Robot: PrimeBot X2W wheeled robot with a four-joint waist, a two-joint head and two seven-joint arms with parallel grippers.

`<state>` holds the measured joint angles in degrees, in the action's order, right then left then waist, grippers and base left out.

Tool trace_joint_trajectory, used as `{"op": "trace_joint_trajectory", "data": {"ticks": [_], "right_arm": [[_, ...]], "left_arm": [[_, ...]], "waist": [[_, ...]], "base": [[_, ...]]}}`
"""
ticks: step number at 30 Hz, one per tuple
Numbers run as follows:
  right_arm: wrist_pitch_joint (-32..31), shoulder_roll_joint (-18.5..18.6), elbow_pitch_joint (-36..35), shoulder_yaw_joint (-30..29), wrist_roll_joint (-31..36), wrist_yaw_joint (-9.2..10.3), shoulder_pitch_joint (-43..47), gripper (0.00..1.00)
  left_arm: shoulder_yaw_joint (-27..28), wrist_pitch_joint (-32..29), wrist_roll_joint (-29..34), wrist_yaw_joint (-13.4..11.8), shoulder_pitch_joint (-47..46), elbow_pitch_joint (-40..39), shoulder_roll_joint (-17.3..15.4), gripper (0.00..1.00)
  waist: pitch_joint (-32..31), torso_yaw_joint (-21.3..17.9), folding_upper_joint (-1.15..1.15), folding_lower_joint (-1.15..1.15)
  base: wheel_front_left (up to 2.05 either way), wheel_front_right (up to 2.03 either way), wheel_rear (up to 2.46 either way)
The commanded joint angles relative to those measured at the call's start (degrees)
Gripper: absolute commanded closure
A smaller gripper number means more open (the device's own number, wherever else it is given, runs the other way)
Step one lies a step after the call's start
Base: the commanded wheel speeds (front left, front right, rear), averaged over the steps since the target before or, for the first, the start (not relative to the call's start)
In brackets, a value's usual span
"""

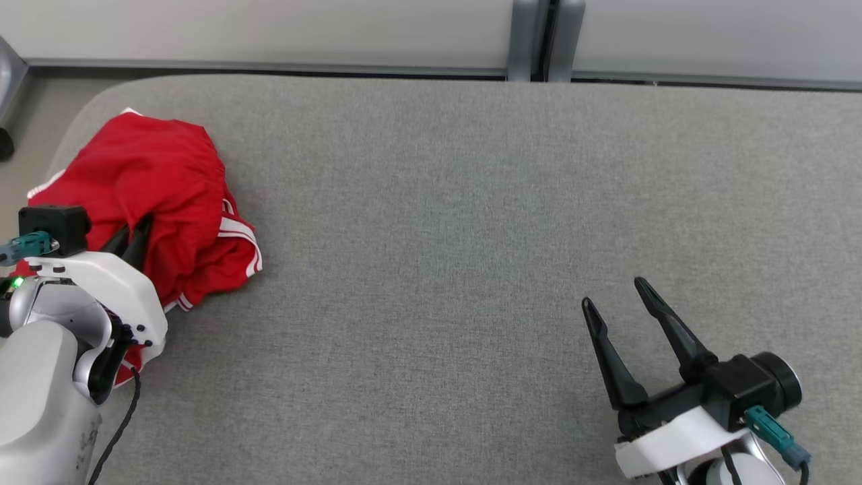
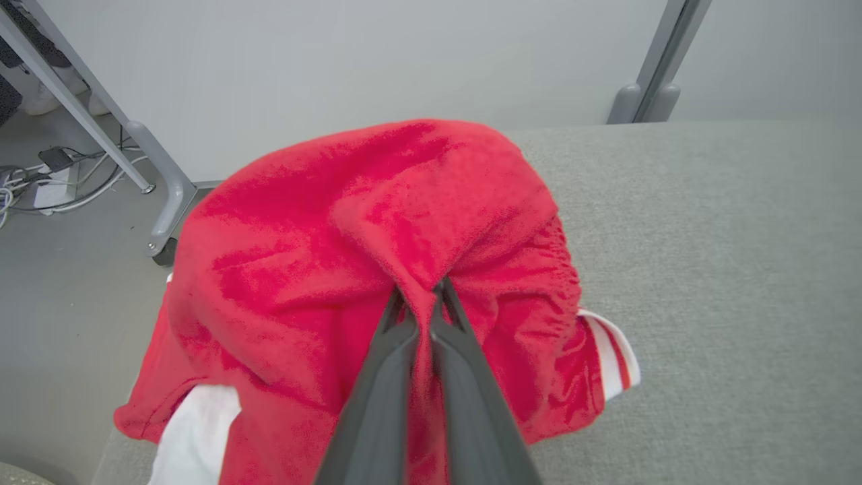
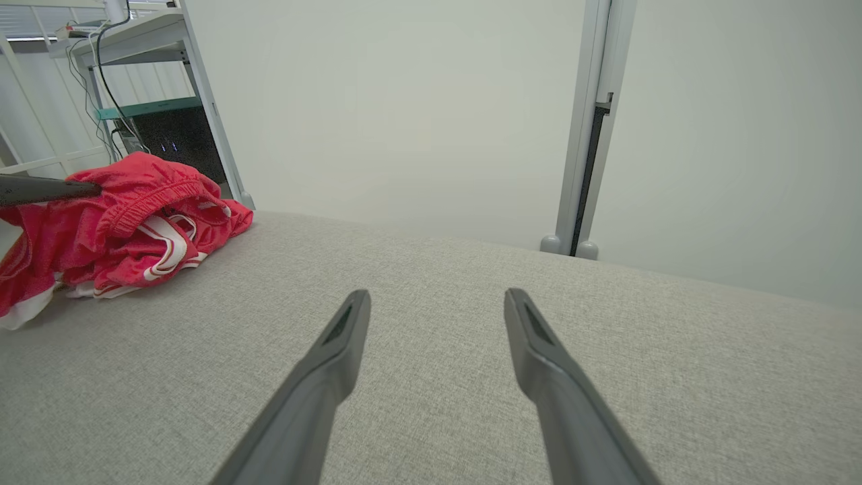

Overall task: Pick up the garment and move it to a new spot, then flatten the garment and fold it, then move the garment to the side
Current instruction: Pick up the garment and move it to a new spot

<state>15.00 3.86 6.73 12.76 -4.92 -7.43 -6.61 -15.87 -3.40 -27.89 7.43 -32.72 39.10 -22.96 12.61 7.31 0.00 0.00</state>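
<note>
**Red shorts at the bench's left end, pinch grasp taken; read left to right.**

The left arm [image 1: 47, 384] enters over the bench's [image 1: 431, 222] near-left corner. Its pale forearm is low, and its white wrist is angled so that the left fingers [image 2: 380, 377] slant forward and down into the cloth.

These fingers are clenched on the red shorts [image 1: 155, 175]. In the left wrist view a ridge of red fabric is squeezed between the two dark tips and puckers outward from them.

The shorts, white-striped at the hems, sit bunched toward the bench's far-left corner and reach its left rim. The elastic waistband is gathered, and nothing is flattened or folded yet.

The heap stands proud of the bench, so it offers a fold to pinch rather than a flat sheet to scrape up. A grip this high on the pile would probably let the rest hang free on lifting. That suits the first step, carrying the shorts to a new spot.

The right fingers [image 1: 673, 330] hover over the bench's near-right part, well apart from the shorts. They are spread wide and grasp nothing. They lie at a shallow angle above the grey covering, tips pointing toward the bench's far side and a little leftward.

This placement is presumably a waiting pose, out of the way until flattening calls for two arms.
</note>
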Motion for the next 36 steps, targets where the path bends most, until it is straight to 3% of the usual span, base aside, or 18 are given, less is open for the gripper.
{"op": "trace_joint_trajectory", "data": {"ticks": [1,4,11,16,20,28,32,36], "right_arm": [[0.3,0.0,0.1,-0.6,-0.2,-0.10,1.4,0.00],[0.3,-0.2,0.1,-1.0,-0.5,-0.10,2.5,0.00],[0.3,-0.6,-0.5,-1.7,-0.8,-0.10,5.4,0.00],[0.3,-0.7,-1.2,-1.1,-1.0,-0.10,5.3,0.00],[0.3,-0.8,-1.9,-1.0,-1.2,-0.10,4.4,0.00],[0.3,-0.9,-2.9,-1.4,-2.7,-0.10,4.1,0.00],[0.3,-0.9,-3.0,-1.5,-4.1,-0.10,5.0,0.00],[0.3,-0.9,-2.6,-0.7,-4.9,-0.11,5.6,0.00]], "left_arm": [[0.7,0.7,-0.6,-0.3,1.1,-2.7,-0.4,1.00],[0.9,0.9,-1.0,-0.9,2.4,-7.4,-0.4,1.00],[-1.9,-4.4,-2.8,-3.0,9.6,-31.8,2.7,1.00],[-6.9,-9.1,-4.3,-4.5,14.6,-46.1,6.4,1.00],[-11.3,-11.6,-5.6,-4.5,15.9,-50.0,9.9,1.00],[-14.1,-13.7,-9.4,-5.1,12.0,-44.3,16.2,1.00],[-12.6,-13.0,-10.4,-6.0,8.9,-28.8,17.5,1.00],[-12.8,-9.4,-11.3,-4.3,7.4,-15.0,18.4,1.00]], "waist": [[-2.1,0.2,0.00,0.00],[-3.5,0.3,0.00,0.00],[-7.1,-1.4,0.00,0.00],[-7.5,-6.0,0.00,0.00],[-6.6,-11.2,0.00,0.00],[-4.1,-22.4,0.00,0.00],[-3.1,-27.3,0.00,0.00],[-3.0,-29.1,0.00,0.00]], "base": [[0.00,0.00,0.00],[0.00,0.00,0.00],[0.00,0.00,0.00],[0.00,0.00,0.00],[0.00,0.00,0.00],[0.00,0.00,0.00],[0.00,0.00,0.00],[0.00,0.00,0.00]]}}
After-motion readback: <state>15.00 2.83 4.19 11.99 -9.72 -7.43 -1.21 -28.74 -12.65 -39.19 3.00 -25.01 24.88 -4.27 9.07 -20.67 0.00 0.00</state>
